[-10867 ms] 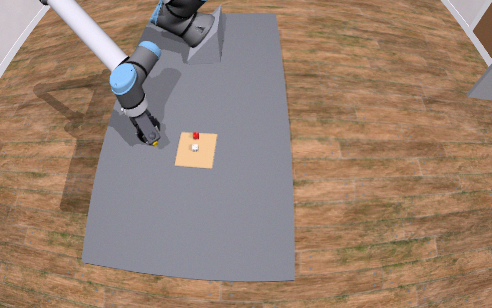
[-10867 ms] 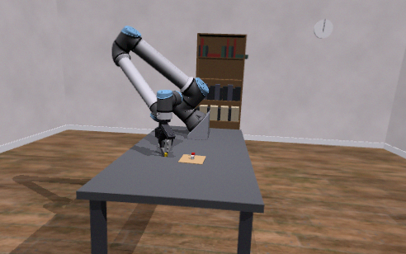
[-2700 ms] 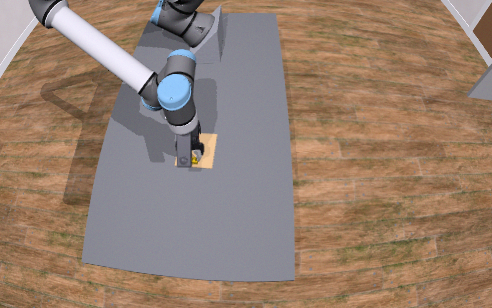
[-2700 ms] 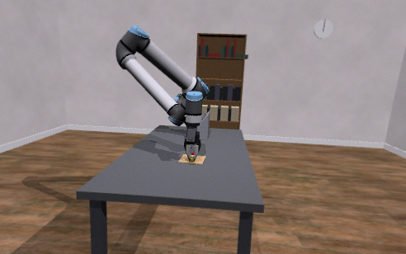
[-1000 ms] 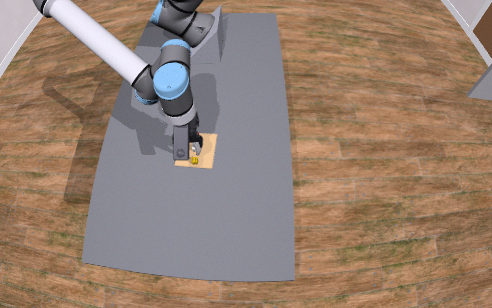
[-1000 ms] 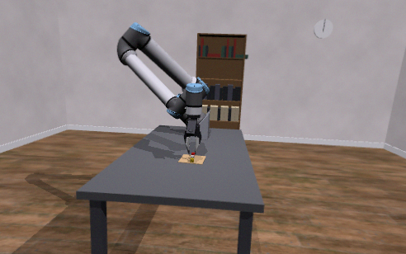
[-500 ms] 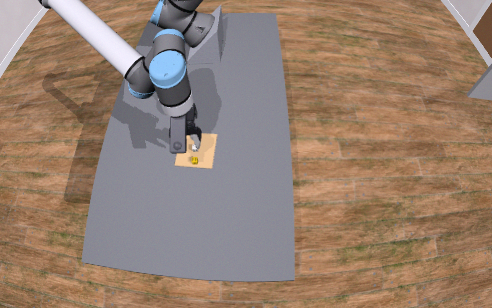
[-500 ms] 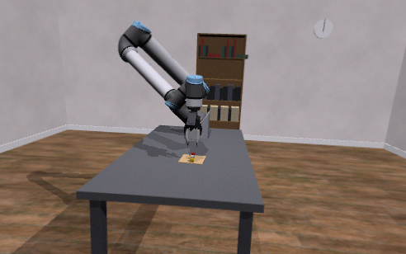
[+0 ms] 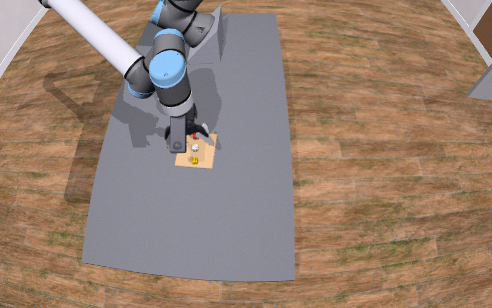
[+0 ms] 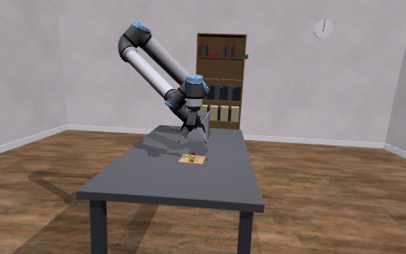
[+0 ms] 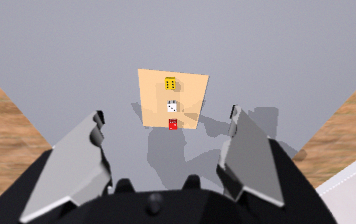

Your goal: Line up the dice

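Three dice lie in a row on the small tan mat. The yellow die is farthest from the base and shows several pips on top. The white die is in the middle. The red die sits at the mat's edge nearest the base. My gripper is wide open and empty. It hangs well above the red die's end of the mat and touches no die.
The mat lies near the middle of a grey table. The robot's base mount stands at the table's far end. A bookshelf stands against the back wall, beyond the table.
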Robot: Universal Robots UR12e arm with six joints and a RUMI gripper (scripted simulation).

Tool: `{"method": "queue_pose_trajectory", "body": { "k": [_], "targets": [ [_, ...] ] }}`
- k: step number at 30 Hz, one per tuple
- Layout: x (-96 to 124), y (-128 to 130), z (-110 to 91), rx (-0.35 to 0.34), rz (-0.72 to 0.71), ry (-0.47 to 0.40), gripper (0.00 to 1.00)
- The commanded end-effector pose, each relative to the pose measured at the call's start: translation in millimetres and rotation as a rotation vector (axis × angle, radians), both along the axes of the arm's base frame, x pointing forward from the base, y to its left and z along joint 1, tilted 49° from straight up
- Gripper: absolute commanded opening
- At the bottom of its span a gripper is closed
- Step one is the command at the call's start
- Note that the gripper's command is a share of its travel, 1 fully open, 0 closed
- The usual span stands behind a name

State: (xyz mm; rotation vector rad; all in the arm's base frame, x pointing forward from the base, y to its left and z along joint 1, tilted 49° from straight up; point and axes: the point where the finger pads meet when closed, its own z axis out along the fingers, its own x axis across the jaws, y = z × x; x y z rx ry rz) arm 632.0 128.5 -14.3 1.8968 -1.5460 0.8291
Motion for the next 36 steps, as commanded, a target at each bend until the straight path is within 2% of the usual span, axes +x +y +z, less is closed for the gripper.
{"method": "queue_pose_trajectory", "body": {
  "k": [1,11,18,28,36],
  "targets": [
    [0.3,0.5,0.4,0.0,0.0,-0.001,1.0],
    [-0.6,6.0,5.3,0.0,0.0,-0.001,1.0],
    [-2.9,20.7,18.3,0.0,0.0,-0.001,1.0],
    [-8.9,57.5,50.9,0.0,0.0,-0.001,1.0],
    [-10.2,65.6,58.0,0.0,0.0,-0.001,1.0]
  ]
}}
